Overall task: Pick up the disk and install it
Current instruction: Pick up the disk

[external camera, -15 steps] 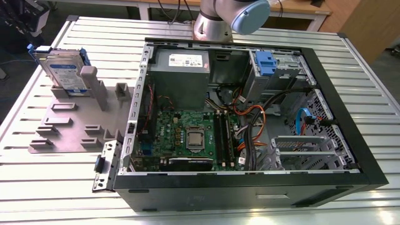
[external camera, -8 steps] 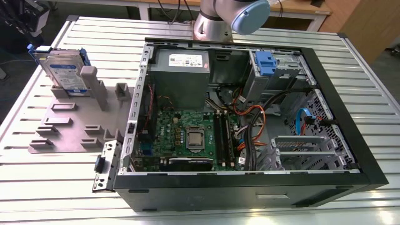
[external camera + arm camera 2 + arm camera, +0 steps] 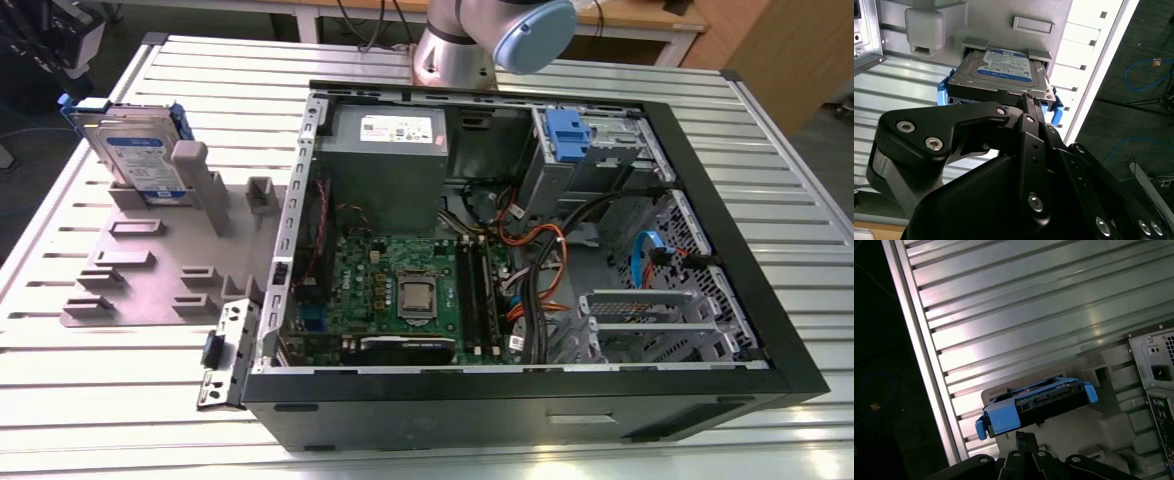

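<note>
The disk (image 3: 134,150) is a silver hard drive with a white-and-blue label and a blue carrier frame. It stands on edge in a slot of the grey holder (image 3: 160,260), at the exterior view's left on the slatted table. Both wrist views look at it: the label face (image 3: 1004,70) in the second, a blue end of the frame (image 3: 1004,417) in the first. My gripper (image 3: 1029,100) (image 3: 1024,436) points at the disk's edge with its black fingers pressed together. Nothing is held between them.
An open computer case (image 3: 747,250) lies on its side across the middle and right of the table. Inside are the motherboard (image 3: 414,290), a grey power supply (image 3: 387,150), cables, and a drive cage with a blue latch (image 3: 567,135). The arm's base (image 3: 461,45) stands behind it.
</note>
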Robot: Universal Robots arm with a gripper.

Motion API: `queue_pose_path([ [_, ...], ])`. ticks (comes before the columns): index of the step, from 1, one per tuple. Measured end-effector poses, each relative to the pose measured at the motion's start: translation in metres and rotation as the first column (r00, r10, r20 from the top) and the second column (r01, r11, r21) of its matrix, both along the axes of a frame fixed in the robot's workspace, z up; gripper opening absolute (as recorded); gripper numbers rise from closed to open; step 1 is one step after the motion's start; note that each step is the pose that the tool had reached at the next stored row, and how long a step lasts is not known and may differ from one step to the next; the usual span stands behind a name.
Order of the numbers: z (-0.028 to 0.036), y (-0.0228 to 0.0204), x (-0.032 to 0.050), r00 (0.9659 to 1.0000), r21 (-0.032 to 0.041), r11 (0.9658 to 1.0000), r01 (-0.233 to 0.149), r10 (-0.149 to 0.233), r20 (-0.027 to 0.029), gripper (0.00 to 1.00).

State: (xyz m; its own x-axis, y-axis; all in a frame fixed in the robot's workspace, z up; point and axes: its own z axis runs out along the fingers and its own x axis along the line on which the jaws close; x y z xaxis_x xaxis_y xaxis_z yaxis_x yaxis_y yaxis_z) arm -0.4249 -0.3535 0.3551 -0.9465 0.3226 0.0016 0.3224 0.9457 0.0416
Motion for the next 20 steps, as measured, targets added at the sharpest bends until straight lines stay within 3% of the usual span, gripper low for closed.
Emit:
queue_pose_path([
  [9, 0.0000, 0.0000, 0.0000, 0.9998, 0.0000, 0.9998, 0.020, -0.020, 0.0000, 0.11],
  [10, 0.0000, 0.0000, 0.0000, 0.9991, 0.0000, 0.9991, 0.043, -0.043, 0.0001, 0.11],
  [20, 0.0000, 0.0000, 0.0000, 0.9990, 0.0000, 0.9990, 0.044, -0.044, 0.0000, 0.11],
])
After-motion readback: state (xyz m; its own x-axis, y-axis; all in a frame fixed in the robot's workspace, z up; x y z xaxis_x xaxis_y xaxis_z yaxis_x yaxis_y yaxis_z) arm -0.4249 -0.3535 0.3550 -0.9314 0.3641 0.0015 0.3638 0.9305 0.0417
